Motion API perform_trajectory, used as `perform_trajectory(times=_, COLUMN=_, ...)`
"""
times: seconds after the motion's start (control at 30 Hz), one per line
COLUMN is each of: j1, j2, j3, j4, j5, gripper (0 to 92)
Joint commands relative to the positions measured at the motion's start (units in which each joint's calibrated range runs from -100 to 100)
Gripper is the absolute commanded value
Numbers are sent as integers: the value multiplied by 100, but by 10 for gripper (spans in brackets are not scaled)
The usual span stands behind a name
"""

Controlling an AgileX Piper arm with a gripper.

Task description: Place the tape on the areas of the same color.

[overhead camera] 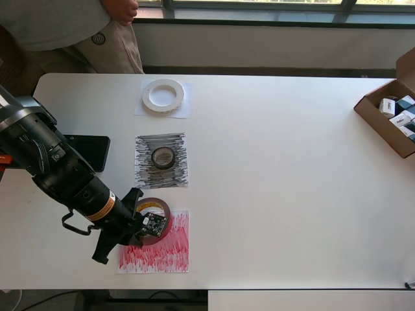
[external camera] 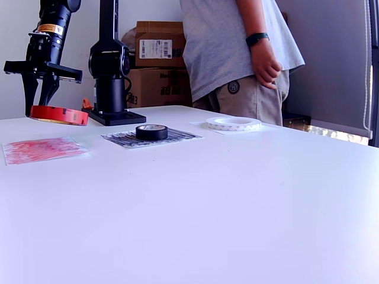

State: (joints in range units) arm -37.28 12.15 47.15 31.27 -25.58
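My gripper (overhead camera: 140,221) (external camera: 39,104) is shut on the wall of the dark-red tape roll (overhead camera: 154,208) (external camera: 59,115) and holds it tilted, a little above the table. In the overhead view the roll hangs over the middle of the upper edge of the red scribbled sheet (overhead camera: 165,249) (external camera: 41,149). The small black roll (overhead camera: 163,157) (external camera: 151,132) lies on the black scribbled sheet (overhead camera: 162,178) (external camera: 121,139). The flat white ring (overhead camera: 148,97) (external camera: 233,123) lies on the plain white sheet (overhead camera: 185,111) (external camera: 220,131).
A person (overhead camera: 97,32) (external camera: 237,53) stands at the table's far side next to the white sheet. A brown carton (overhead camera: 382,126) with small boxes sits at the overhead view's right edge. The arm's black base (overhead camera: 87,150) (external camera: 109,77) stands beside the black sheet. Cardboard boxes (external camera: 159,44) stand behind.
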Motion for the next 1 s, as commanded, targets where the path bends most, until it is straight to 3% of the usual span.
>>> perform_trajectory(times=0.0, j1=-114, j2=-36, j3=-49, j4=-111, j5=13, gripper=0)
perform_trajectory(times=0.97, j1=-288, j2=993, j3=-757, j4=-119, j5=-36, gripper=0)
